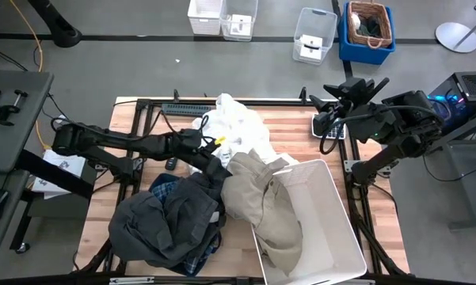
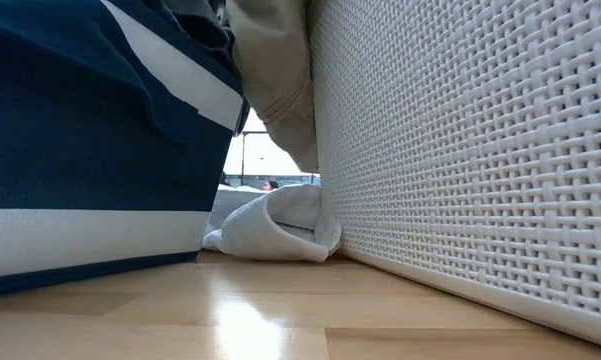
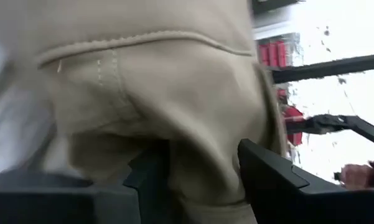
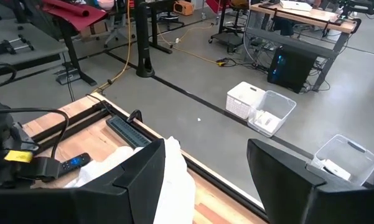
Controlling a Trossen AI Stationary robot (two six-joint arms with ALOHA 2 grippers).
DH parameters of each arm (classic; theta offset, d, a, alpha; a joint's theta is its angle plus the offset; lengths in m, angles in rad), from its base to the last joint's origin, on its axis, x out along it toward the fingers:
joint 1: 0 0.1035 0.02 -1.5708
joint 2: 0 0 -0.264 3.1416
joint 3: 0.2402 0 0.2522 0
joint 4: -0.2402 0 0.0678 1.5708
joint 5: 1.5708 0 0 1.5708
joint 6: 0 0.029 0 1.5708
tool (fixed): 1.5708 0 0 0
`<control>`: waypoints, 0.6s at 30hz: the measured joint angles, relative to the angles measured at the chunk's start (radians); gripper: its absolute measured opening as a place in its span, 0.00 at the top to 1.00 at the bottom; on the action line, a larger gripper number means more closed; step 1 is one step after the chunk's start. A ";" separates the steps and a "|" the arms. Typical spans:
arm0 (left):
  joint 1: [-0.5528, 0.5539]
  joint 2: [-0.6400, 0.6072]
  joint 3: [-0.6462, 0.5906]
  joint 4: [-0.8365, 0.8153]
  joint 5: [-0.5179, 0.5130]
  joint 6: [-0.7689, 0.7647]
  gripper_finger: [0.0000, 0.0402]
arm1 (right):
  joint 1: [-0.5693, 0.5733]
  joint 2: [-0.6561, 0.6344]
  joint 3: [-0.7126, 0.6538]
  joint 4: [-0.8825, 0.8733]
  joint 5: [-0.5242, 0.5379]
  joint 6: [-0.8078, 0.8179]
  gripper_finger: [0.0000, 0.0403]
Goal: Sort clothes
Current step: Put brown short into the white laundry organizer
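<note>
We count four garments, each one piece; from left: the dark grey-black piece [image 1: 162,226] on the plaid shirt [image 1: 168,190], the white piece [image 1: 234,127] behind, the beige khaki piece [image 1: 265,206] hanging into the white bin [image 1: 340,237]; the left gripper [image 3: 202,165] is closing on the khaki; the right gripper [image 4: 202,168] waits spread, holding nothing, over the table's far right; we read no writing.

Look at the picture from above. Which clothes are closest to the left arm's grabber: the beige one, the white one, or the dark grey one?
1. Beige khaki piece: the left gripper is closing its jaws on its edge.
2. White piece: just behind the gripper, mid-table.
3. Dark grey piece: front left, farthest, though not by much.
</note>
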 joint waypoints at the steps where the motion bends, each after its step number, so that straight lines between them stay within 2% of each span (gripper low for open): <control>1: -0.003 0.005 0.001 0.021 0.002 0.004 0.58 | 0.000 0.000 0.000 0.000 0.000 0.000 0.45; 3: -0.008 0.005 0.000 0.047 0.004 0.004 0.65 | 0.000 0.000 0.000 0.000 0.000 0.000 0.45; 7: 0.001 -0.044 0.000 0.126 0.017 0.018 0.94 | 0.000 0.000 0.000 0.000 0.000 0.000 0.45; 12: 0.057 -0.125 0.065 0.232 -0.021 0.028 0.99 | 0.000 0.000 0.000 0.000 -0.001 0.000 0.45; 15: 0.073 -0.119 0.186 0.232 -0.036 0.119 1.00 | 0.000 0.000 0.000 0.000 0.002 -0.001 0.45; 18: 0.063 -0.047 0.331 0.166 -0.029 0.231 1.00 | 0.000 0.000 0.000 0.000 0.022 -0.001 0.45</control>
